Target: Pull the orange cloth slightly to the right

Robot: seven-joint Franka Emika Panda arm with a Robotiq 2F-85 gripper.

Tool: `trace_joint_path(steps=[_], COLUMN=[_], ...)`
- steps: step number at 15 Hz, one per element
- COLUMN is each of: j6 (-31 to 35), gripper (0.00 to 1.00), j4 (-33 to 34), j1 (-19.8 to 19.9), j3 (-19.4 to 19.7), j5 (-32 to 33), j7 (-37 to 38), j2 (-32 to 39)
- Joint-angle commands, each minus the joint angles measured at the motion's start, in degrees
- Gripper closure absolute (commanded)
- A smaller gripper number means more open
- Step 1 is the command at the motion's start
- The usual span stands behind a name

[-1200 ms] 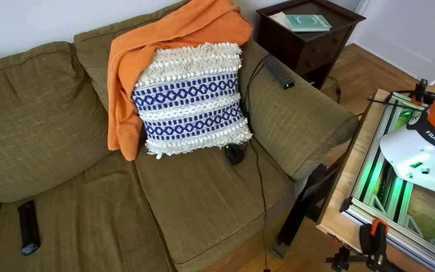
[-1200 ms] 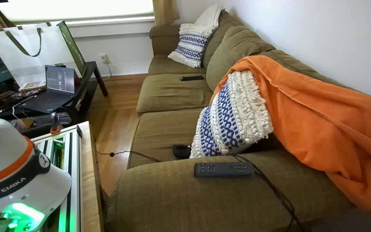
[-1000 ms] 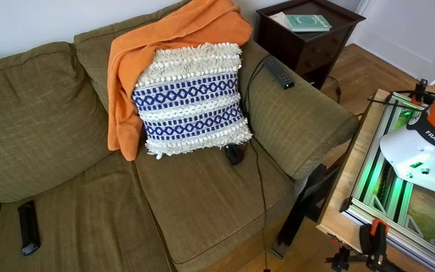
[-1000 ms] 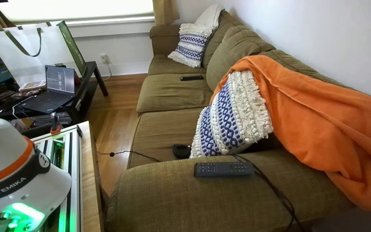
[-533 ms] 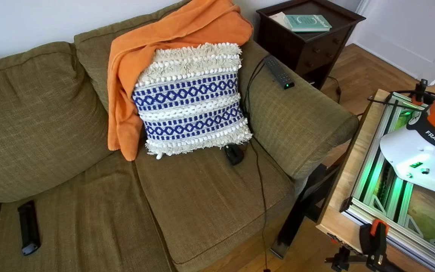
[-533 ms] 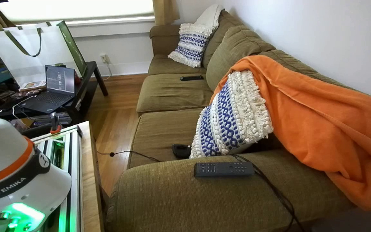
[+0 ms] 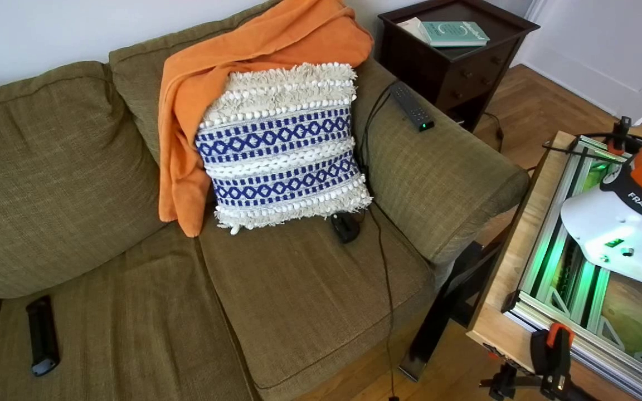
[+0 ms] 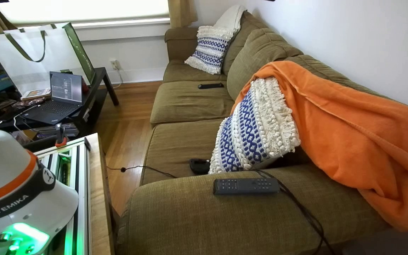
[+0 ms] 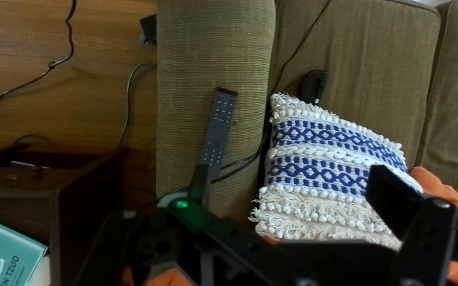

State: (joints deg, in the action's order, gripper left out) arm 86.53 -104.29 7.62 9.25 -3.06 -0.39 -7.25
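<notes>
The white-and-navy patterned pillow leans in the corner of an olive-brown couch. The orange cloth is draped behind this pillow: in an exterior view it crosses the couch back above the pillow's top edge, then falls in folds down the pillow's left side as seen there, one end reaching the seat just beside the pillow's lower corner. In an exterior view its broad part spreads behind the pillow and hangs over the rear of the armrest. In the wrist view the hand has its fingers spread wide: one overlaps the pillow's side edge near a patch of the orange cloth, the other stands past the pillow's opposite side, in front of the armrest; whether the hand touches the cloth I cannot tell. A small black object sits at the pillow's bottom edge. Beside the pillow, a dark remote lies on the armrest, black cables passing its end. Along the seat, well apart from the pillow, lies a long black object, and a second patterned pillow leans at the couch's far end. Beyond the armrest from the pillow, a dark surface with drawers bears a teal book. In both exterior views the white robot base stands well apart from the pillow, past the armrest's front end.
</notes>
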Motion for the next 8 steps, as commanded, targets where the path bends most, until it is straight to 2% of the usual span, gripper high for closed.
trace_joint_path(steps=[1,4,8], j6=[2.55,9.23,25.53], gripper=[0.00,0.00,0.00], j4=[2.66,4.73,5.10], j1=[-0.99,-1.01,-0.58], j3=[-1.69,-2.13,-2.10], j5=[-5.37,-12.94,-17.06], j7=[6.87,12.30,14.50], j2=[5.19,9.80,15.04])
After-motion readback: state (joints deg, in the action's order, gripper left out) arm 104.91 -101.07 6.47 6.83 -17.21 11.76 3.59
